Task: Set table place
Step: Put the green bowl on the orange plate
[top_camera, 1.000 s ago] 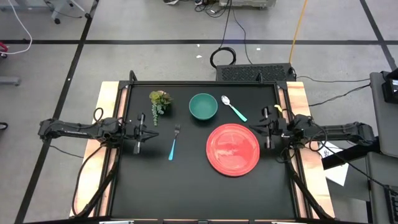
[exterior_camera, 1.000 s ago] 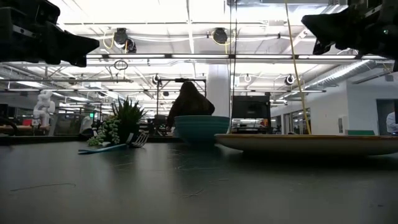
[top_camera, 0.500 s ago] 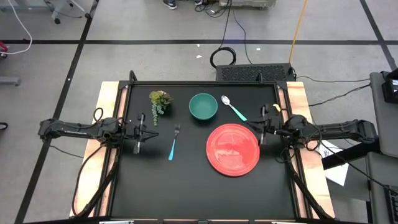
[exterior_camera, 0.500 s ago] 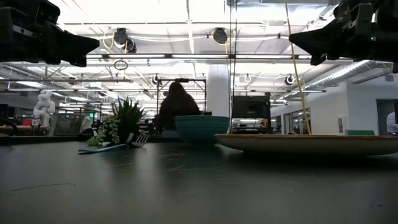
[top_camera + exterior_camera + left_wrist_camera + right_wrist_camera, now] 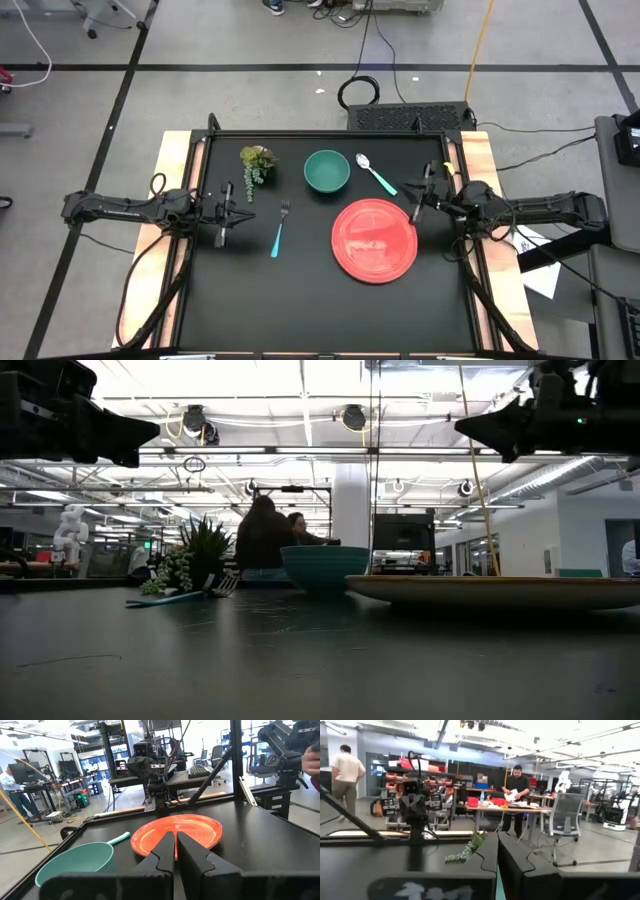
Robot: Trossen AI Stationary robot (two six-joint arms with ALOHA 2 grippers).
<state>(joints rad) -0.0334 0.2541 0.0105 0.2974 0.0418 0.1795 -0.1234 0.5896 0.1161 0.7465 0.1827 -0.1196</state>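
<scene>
Your left hand [image 5: 222, 213] hovers over the left side of the matte black tabletop [image 5: 300, 300], fingers pressed together and holding nothing. Your right hand [image 5: 421, 195] hangs over the right side, just beside the rim of the round red plate [image 5: 375, 240] and near the spoon, fingers also pressed together, nothing between them.

Here is how the place setting lies: the red plate sits right of centre. The small teal bowl [image 5: 326, 171] stands apart from it, toward the far edge. The teal-handled metal spoon [image 5: 376, 175] lies slanted between bowl and right hand, clear of both bowl and plate. The blue-handled metal fork [image 5: 279, 230] lies left of centre, tines pointing to the far edge, well apart from the plate. A small green plant sprig [image 5: 256, 163] rests near the far left corner, left of the bowl.

From table height, the bowl [image 5: 323, 568] and plate [image 5: 495, 591] overlap in line of sight, with the fork [image 5: 185, 595] in front of the sprig [image 5: 190, 565]. People [image 5: 265, 540] sit in the room behind.
</scene>
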